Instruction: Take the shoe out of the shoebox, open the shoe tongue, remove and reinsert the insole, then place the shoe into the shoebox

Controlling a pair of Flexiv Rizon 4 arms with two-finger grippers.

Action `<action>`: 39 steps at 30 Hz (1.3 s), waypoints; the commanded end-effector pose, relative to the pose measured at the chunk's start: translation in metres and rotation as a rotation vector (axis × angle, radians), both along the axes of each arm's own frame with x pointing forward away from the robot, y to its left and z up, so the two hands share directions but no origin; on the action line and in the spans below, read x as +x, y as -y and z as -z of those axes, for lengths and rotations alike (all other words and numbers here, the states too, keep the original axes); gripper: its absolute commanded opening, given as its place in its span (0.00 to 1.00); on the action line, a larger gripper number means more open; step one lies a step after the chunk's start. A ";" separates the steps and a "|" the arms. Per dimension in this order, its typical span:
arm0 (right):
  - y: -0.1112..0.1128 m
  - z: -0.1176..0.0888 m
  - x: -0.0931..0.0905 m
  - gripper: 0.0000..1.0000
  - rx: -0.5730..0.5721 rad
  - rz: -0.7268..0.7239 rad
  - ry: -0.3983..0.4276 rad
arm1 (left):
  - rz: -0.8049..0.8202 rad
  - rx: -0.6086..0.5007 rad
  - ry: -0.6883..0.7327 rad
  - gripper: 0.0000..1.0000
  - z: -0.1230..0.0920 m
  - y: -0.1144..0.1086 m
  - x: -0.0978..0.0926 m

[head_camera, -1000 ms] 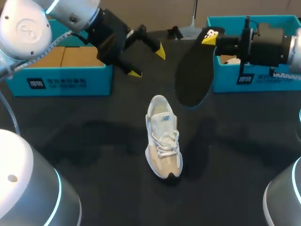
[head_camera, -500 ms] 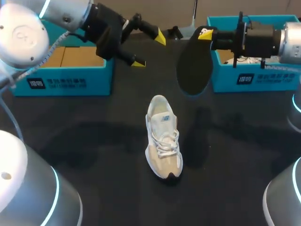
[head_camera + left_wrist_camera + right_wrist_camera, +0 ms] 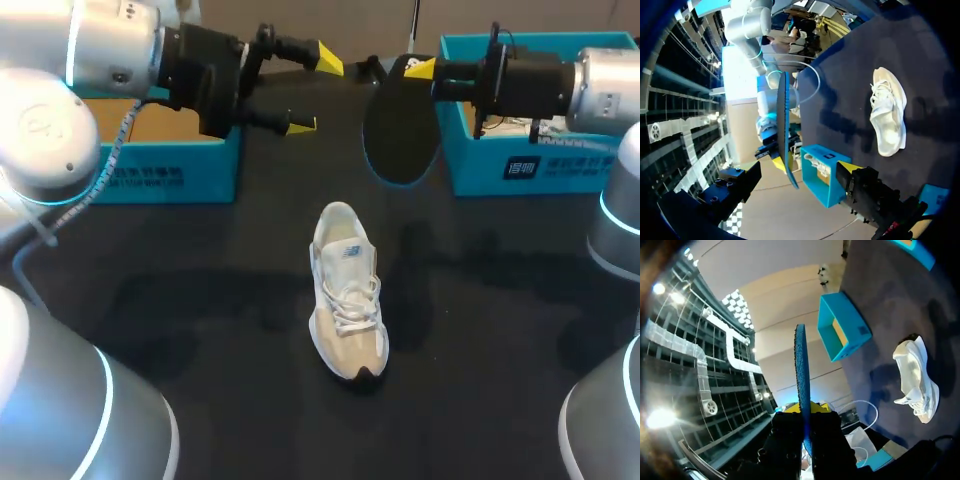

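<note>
Our right gripper (image 3: pixel 420 70) is clamped on one end of the dark insole (image 3: pixel 400 140), which hangs in the upper middle of the frame, well apart from the shoe (image 3: pixel 347 290) lying at centre, toe toward the bottom. Our left gripper (image 3: pixel 314 90), upper left, is empty, fingers apart. To reinsert well, we should probably line the insole up with the shoe's length, lead its free end into the opening, and steady the heel.
</note>
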State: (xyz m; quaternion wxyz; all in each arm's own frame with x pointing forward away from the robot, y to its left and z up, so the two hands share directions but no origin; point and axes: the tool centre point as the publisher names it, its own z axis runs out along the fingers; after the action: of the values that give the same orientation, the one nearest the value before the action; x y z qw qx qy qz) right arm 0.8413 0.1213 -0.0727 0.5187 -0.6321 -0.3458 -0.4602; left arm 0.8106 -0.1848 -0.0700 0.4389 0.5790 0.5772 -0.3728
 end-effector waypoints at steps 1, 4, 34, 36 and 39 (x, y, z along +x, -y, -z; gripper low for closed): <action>-0.011 0.000 0.005 0.00 0.009 -0.011 -0.017 | -0.006 -0.069 0.009 1.00 0.002 0.007 0.001; -0.017 -0.003 0.005 0.00 0.015 -0.022 -0.030 | -0.011 -0.087 0.009 1.00 0.002 0.012 0.005; -0.044 -0.003 0.029 0.00 0.035 -0.074 -0.069 | 0.009 -0.244 -0.042 0.34 -0.002 0.038 0.004; -0.045 -0.003 0.030 0.00 0.037 -0.076 -0.069 | 0.013 -0.248 -0.043 0.25 -0.002 0.040 0.003; -0.047 -0.003 0.031 0.00 0.040 -0.080 -0.069 | 0.017 -0.252 -0.044 0.20 -0.002 0.042 0.002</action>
State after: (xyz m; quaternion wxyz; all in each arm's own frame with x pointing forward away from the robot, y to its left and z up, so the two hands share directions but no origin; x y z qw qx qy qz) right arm 0.8686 0.1646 -0.0689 0.5600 -0.6235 -0.3417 -0.4254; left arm 0.8116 -0.2224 -0.0664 0.4900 0.5168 0.5318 -0.4582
